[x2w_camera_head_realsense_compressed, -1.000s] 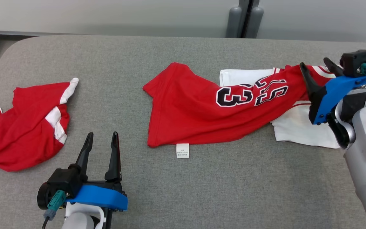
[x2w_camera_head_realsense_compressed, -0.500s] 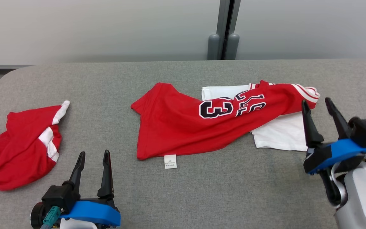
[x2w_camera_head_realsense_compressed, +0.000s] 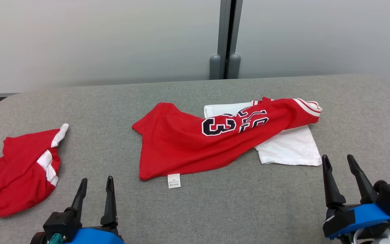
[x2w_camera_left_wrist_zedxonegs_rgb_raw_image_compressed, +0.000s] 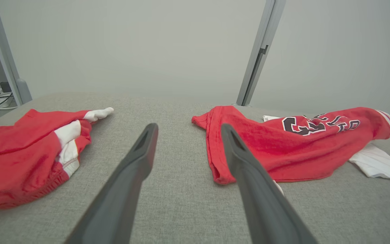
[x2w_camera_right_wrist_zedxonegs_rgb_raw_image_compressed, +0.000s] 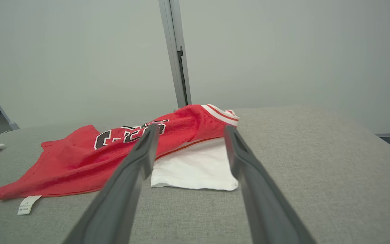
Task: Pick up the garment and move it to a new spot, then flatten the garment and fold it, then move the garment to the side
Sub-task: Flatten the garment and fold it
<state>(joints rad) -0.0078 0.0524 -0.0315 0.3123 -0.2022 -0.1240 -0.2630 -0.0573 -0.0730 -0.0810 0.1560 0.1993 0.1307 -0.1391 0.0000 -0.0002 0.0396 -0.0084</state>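
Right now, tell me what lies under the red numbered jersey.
A white garment lies under the jersey, at its right end. Its near right part and a far strip show; the rest is covered, so its full shape cannot be told.

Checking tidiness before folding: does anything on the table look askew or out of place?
Yes. The red jersey lies rumpled and slanted, its striped end draped over the folded white garment; its care label sticks out at the hem. A crumpled red garment sits at the left.

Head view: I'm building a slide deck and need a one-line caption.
Left gripper and right gripper, both open, face a red numbered jersey draped over a white garment on the grey table.
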